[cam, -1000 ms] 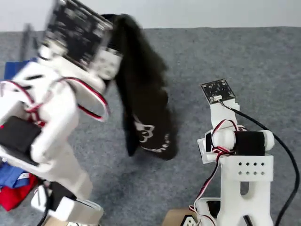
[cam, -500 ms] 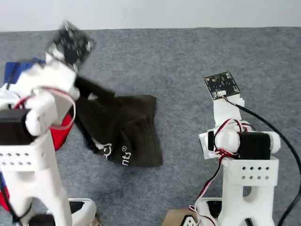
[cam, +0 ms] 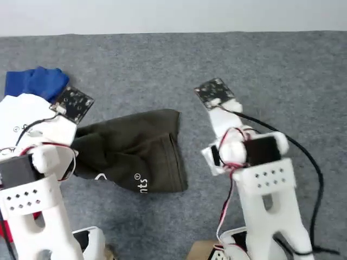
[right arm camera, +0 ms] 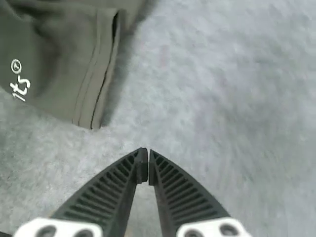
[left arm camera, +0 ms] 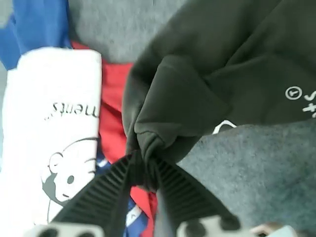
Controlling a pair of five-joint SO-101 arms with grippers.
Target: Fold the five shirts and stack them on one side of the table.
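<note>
A dark olive shirt point(cam: 135, 154) with white print lies crumpled on the grey felt table point(cam: 260, 70), left of centre. My left gripper point(left arm camera: 144, 165) is shut on a bunched corner of this dark shirt point(left arm camera: 207, 74). Beneath and beside it lies a pile of shirts: a white shirt point(left arm camera: 49, 143) with a bear print, a red shirt point(left arm camera: 111, 118) and a blue shirt point(left arm camera: 34, 29). My right gripper point(right arm camera: 144, 163) is shut with nothing in it, hovering over bare felt a short way from the dark shirt's hem point(right arm camera: 94, 94).
The shirt pile sits at the table's left edge, with the blue shirt point(cam: 38, 81) and the white shirt point(cam: 21, 116) showing past the left arm. The right arm's base point(cam: 268, 211) stands at the front right. Bare felt stretches across the back and right.
The left arm swung the dark shirt down from the air onto the table and drew back toward the pile. The right arm turned and leaned toward the shirt.
</note>
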